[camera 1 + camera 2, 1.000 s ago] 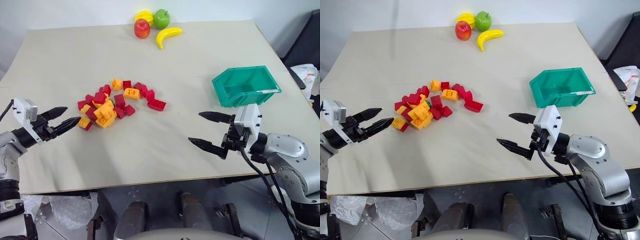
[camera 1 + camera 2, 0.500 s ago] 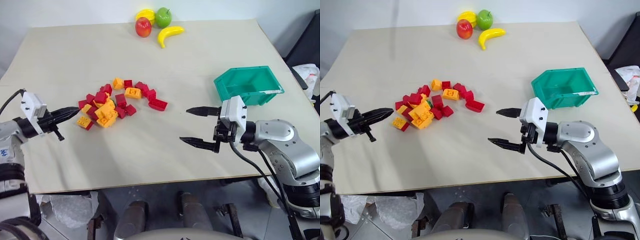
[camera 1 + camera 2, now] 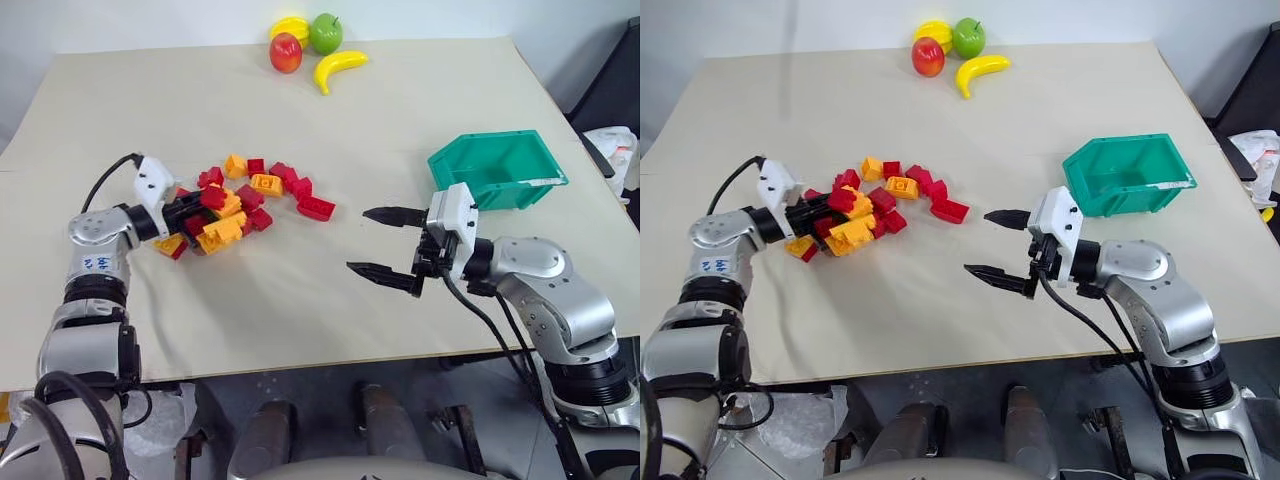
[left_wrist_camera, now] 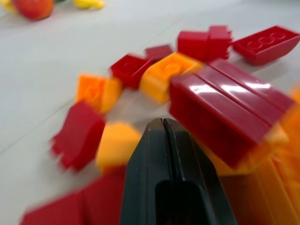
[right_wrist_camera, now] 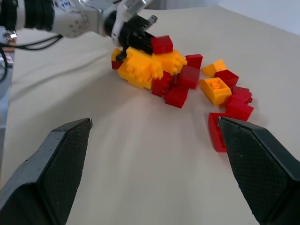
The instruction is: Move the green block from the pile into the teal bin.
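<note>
1. The left gripper (image 3: 193,208) reaches in level from the left edge of the counter (image 3: 300,120), its forearm bent inward at the elbow, and its tip is pushed into the near-left side of the pile (image 3: 235,205).
2. Its fingers (image 4: 164,154) are pressed flat together, with only a thin seam between them; nothing shows pinched in that seam.
3. In the left wrist view a long red brick (image 4: 225,112) lies tilted just beside the closed tip, on top of orange pieces.
4. The green block cannot be made out among the red and orange bricks, so I cannot tell where in the pile it lies.
5. The right gripper (image 3: 388,245) hangs above the bare counter between the pile and the teal bin (image 3: 497,168), pointing level toward the pile, with the wrist turned so one finger sits farther from me than the other.
6. Its fingers (image 5: 61,159) are spread wide apart and hold nothing.
7. The teal bin stands on the right side of the counter, just behind the right wrist, well apart from the pile; its inside looks empty.
8. At the far edge of the counter sit a red toy apple (image 3: 285,53), a green toy apple (image 3: 324,34) and a yellow banana (image 3: 338,68), close together.
</note>
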Tool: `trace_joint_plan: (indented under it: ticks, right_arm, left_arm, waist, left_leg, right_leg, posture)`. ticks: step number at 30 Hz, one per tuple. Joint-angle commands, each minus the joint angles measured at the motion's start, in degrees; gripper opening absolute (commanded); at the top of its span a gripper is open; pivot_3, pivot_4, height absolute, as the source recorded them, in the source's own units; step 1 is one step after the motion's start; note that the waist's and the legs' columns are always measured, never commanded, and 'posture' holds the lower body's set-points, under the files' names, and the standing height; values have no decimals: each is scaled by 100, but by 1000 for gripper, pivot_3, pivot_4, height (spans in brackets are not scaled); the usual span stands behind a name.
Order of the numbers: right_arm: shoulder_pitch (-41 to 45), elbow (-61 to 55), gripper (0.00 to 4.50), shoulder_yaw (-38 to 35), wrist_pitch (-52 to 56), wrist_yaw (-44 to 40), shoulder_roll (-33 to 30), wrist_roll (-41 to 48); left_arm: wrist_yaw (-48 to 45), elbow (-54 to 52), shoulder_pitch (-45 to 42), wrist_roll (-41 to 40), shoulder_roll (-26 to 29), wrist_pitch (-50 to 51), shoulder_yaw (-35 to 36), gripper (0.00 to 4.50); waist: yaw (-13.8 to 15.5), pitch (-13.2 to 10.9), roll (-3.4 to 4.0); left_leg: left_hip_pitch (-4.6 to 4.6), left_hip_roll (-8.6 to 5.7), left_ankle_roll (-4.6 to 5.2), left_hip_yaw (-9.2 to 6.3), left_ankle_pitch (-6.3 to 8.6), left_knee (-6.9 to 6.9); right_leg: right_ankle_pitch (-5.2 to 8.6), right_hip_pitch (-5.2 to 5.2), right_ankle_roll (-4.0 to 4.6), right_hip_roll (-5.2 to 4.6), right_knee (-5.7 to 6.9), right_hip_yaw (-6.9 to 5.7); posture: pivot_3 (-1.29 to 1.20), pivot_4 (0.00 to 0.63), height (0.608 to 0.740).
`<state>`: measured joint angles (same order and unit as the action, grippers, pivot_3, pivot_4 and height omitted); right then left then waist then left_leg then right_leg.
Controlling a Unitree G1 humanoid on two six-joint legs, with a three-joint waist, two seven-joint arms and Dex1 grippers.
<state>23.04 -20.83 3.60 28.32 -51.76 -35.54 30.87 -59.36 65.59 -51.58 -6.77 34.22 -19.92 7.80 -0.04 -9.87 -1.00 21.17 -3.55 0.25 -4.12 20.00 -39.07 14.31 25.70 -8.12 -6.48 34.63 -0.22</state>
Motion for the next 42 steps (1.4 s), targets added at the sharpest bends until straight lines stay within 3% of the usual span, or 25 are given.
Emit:
trace_joint_plan:
  ticks: [1,6,14,19,23,27,32,38,42]
  right_arm:
    - [41,-27,4500,-150,-31,-70,-73,33]
    - [46,-28,4500,-204,-14,-44,-77,31]
    - [99,54,4500,-171,-91,-50,-1,3]
    - [199,207,4500,-192,-172,-127,44,12]
    - [237,341,4500,-157,-274,-206,57,-24]
    - [305,471,4500,-123,-324,-274,91,-45]
    - [398,631,4500,-89,-338,-416,99,-45]
    - [580,830,4500,-43,-353,-524,145,-85]
    - [657,889,4500,-1,-345,-544,181,-110]
  left_arm:
    - [-430,9,-63,15,-124,-29,-104,26]
    - [-1296,-598,144,-173,-407,246,-225,26]
    - [-1640,-1796,676,-574,-267,968,-156,26]
    - [-591,-2793,948,-1092,293,2087,662,26]
    - [93,-3664,1522,-1078,784,3212,874,26]
    - [647,-5144,2434,-1610,1036,4616,1414,1187]
    - [1330,-6191,3336,-1732,1104,5115,1998,2650]
    - [1450,-6864,3610,-1979,1100,5487,1950,4432]
    - [1278,-6980,3415,-1905,1187,5447,1469,4470]
  waist:
    - [0,0,0]
    - [17,1,2]
    - [4,0,3]
    - [-32,-4,5]
    - [-33,-11,23]
    - [-19,-16,32]
    - [9,-17,31]
    - [4,-18,33]
    - [1,-18,33]
  left_leg:
    - [0,0,0,0,0,-2]
    - [0,-1,1,0,0,-6]
    - [-3,18,4,-1,1,-8]
    - [0,28,3,-3,1,-9]
    - [-2,30,0,-2,3,-4]
    - [-2,24,8,0,8,-5]
    - [1,27,5,-6,8,-5]
    - [-3,27,3,-4,9,-5]
    - [-4,30,-1,-4,11,-4]
  right_leg:
    - [0,-1,-1,-1,1,0]
    - [-1,-2,-1,-3,8,0]
    - [-2,-3,-3,-7,10,2]
    - [-1,1,-3,0,11,6]
    - [-1,5,-2,-1,10,9]
    - [-1,4,-2,-6,11,20]
    - [-1,3,-2,-5,3,17]
    - [-1,0,-2,-6,2,19]
    - [-1,0,-1,-4,1,18]
  posture:
    - [0,150,740]
    - [0,150,740]
    - [0,150,740]
    - [0,150,740]
    - [0,150,740]
    - [0,150,740]
    - [0,150,740]
    - [0,150,740]
    - [0,150,740]
